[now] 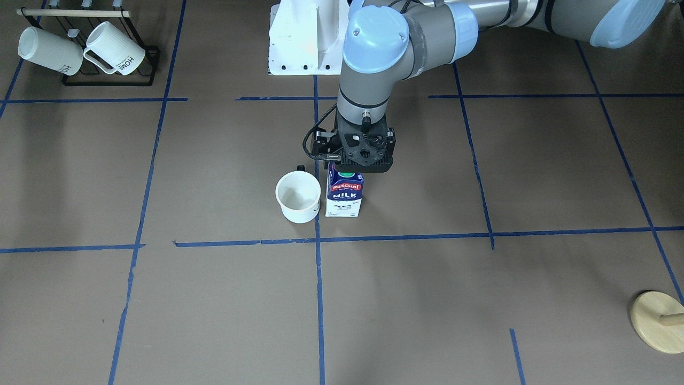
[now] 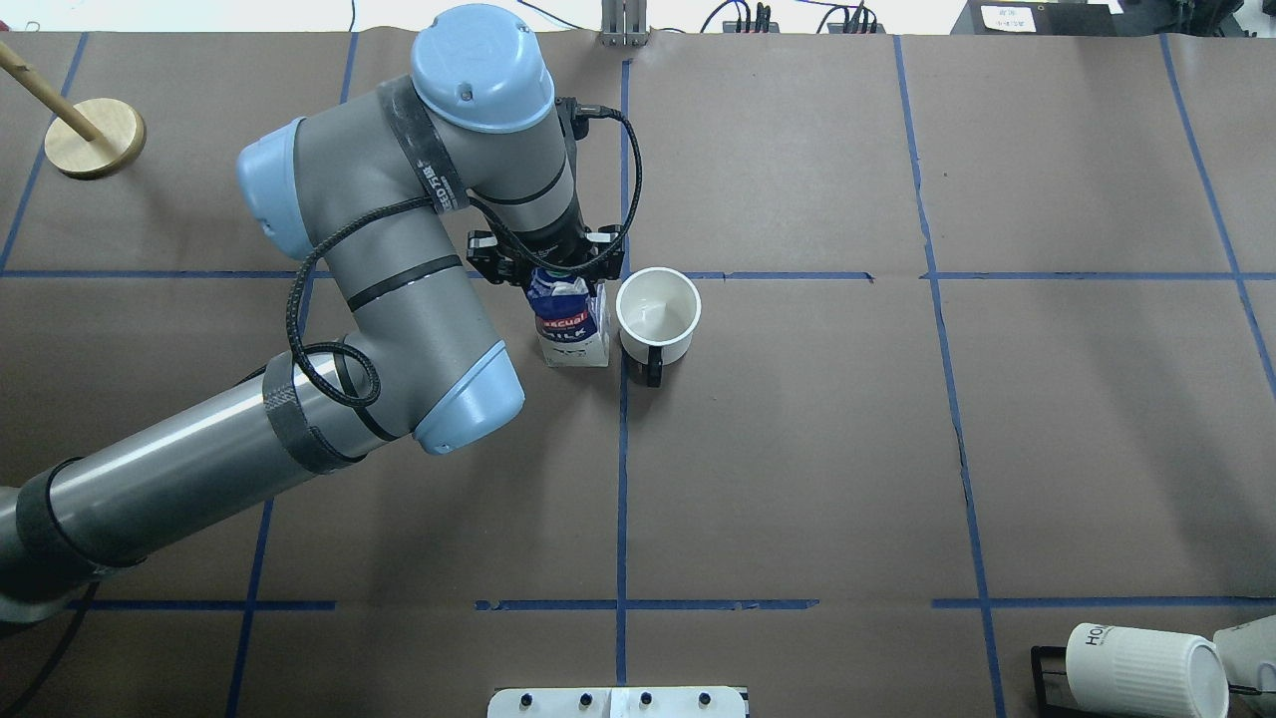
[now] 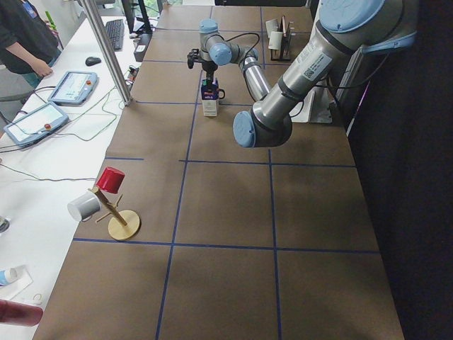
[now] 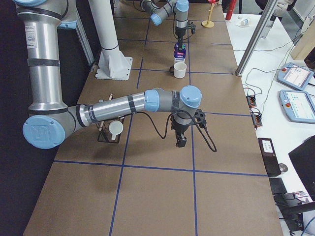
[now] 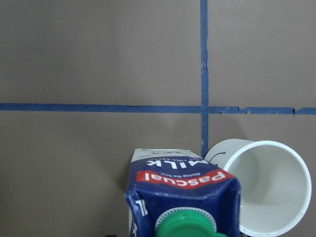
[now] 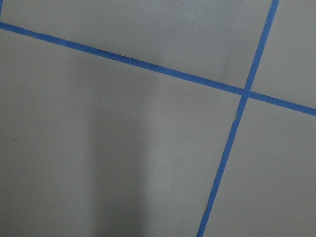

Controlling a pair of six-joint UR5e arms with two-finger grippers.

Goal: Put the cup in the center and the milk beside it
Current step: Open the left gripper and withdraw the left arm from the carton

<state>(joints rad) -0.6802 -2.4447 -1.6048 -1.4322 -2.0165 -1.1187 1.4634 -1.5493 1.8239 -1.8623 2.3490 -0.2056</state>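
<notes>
The cup [image 1: 297, 197], a smooth white mug with a dark handle, stands upright just beside the center [image 1: 317, 240], the blue tape crossing; it also shows from overhead [image 2: 658, 317] and in the left wrist view [image 5: 266, 192]. The milk [image 1: 344, 195], a blue and white carton with a green cap, stands on the surface next to the cup, on the other side of the tape line [image 2: 573, 329]. My left gripper [image 1: 346, 170] sits on the carton's top; I cannot tell whether it is open or shut. My right gripper [image 4: 181, 142] hangs low over bare paper, far from both; I cannot tell its state.
A black rack with two ribbed "HOME" mugs [image 1: 80, 51] stands at one corner near the robot. A wooden peg stand [image 1: 660, 321] is at the opposite far corner. The white robot base [image 1: 304, 43] is behind the cup and milk.
</notes>
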